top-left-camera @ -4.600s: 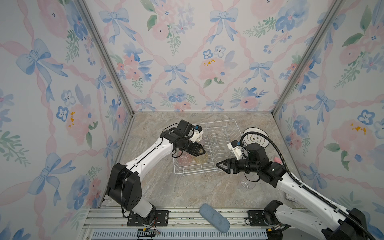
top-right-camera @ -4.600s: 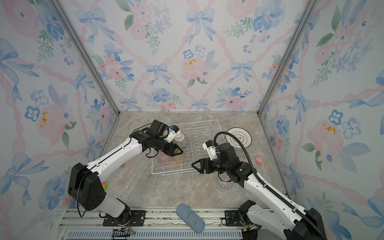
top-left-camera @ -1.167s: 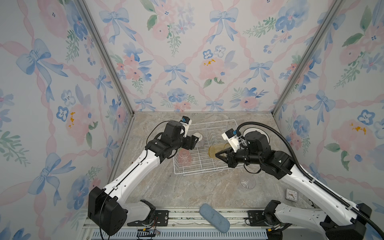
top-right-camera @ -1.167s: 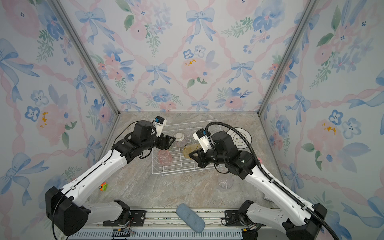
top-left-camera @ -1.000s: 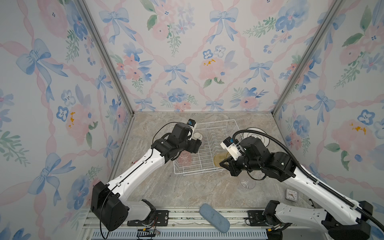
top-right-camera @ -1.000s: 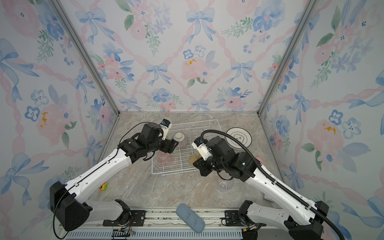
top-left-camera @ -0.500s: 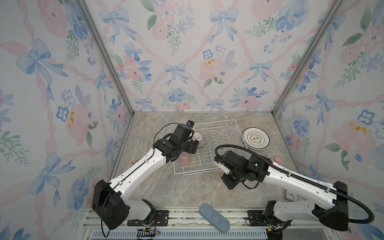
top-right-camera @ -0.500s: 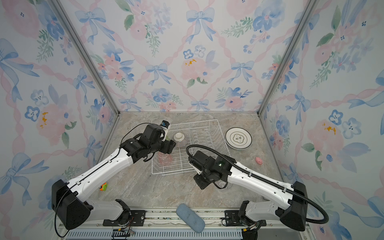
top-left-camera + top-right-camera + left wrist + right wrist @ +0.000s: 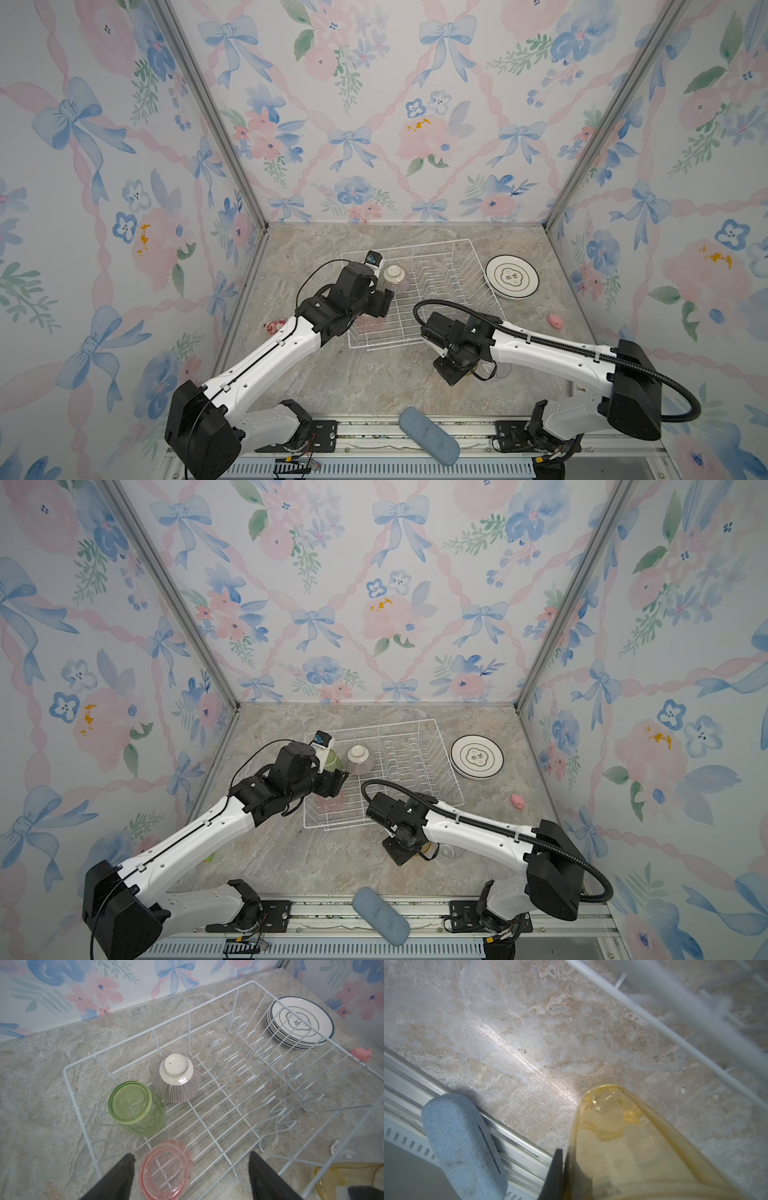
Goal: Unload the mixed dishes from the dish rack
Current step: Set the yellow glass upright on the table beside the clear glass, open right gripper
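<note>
**A:** What's in the dish rack [image 9: 440,286]?

**B:** Three pieces, upside down at its left end: ribbed bowl [image 9: 176,1078], green tumbler [image 9: 136,1108], pink tumbler [image 9: 166,1169]. Your left gripper [image 9: 190,1157] hangs wide open over the pink one.

**A:** And the right?

**B:** Your right gripper [image 9: 563,1167] pinches the yellow tumbler [image 9: 623,1136] by its wall. A second ago it was over the rack; now it's between the rack and the tabletop [image 9: 374,382] front edge. The plates [image 9: 299,1022] sit stacked toward the far right corner.

The left arm [image 9: 266,357] and right arm [image 9: 548,361] are wearing white shells over black joints. A ribbed black hose [image 9: 694,399] is looping over the right arm; the left gripper [image 9: 190,1154] is showing tapered black fingers [image 9: 116,1180].
</note>
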`<state>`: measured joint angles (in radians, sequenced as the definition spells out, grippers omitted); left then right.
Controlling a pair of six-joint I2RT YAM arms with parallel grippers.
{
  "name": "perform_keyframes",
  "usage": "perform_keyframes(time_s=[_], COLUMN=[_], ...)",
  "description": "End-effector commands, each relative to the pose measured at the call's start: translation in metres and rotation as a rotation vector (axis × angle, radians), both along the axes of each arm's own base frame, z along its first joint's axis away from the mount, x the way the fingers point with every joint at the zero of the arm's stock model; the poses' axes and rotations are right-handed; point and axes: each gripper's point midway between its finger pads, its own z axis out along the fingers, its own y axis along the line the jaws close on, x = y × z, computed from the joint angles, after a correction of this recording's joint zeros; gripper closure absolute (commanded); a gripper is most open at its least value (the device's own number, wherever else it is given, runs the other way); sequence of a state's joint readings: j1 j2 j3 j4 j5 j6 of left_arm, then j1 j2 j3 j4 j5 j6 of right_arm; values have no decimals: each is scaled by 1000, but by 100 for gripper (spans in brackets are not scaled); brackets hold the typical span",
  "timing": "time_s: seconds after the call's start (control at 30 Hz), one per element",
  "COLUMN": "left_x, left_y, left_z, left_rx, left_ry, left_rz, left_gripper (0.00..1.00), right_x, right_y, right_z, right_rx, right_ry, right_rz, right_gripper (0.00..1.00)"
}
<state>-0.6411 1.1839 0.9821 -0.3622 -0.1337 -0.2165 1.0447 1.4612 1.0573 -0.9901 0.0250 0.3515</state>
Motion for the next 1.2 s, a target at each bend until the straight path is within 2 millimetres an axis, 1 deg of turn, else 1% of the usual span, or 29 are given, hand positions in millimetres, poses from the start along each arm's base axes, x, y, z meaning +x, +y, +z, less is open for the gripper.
perform_keyframes(time_s=[0.0,0.27,0.43,0.57,0.63,0.73,0.9,1.07,1.17], left_x=[0,-5,-10,-14,-15,-17,-20,-21,-21], left_y=[-2,0,7,14,16,17,17,21,23], left_z=[5,-10,-22,-31,-36,-41,-41,-46,-48], left_rx=[-37,-43,-27,-3,18,50,69,111,133], left_ry=[-31,10,28,52,66,84,98,116,128], left_rz=[-10,-1,18,37,45,48,43,50,53], left_gripper=[15,16,14,15,17,19,18,18,17], right_x=[-1,-1,-3,-2,-2,-3,-3,-2,-1], right_y=[-3,-4,-2,-3,-3,-5,-7,-2,-1], right_z=[-12,-28,-34,-35,-34,-34,-31,-25,-20], right_rx=[-38,-70,-72,-81,-80,-89,-86,-57,-44], right_ry=[-3,15,30,32,31,31,23,15,7], right_rz=[-4,-9,-4,-4,-5,-8,-15,-10,-6], right_gripper=[100,100,100,99,98,99,98,84,67])
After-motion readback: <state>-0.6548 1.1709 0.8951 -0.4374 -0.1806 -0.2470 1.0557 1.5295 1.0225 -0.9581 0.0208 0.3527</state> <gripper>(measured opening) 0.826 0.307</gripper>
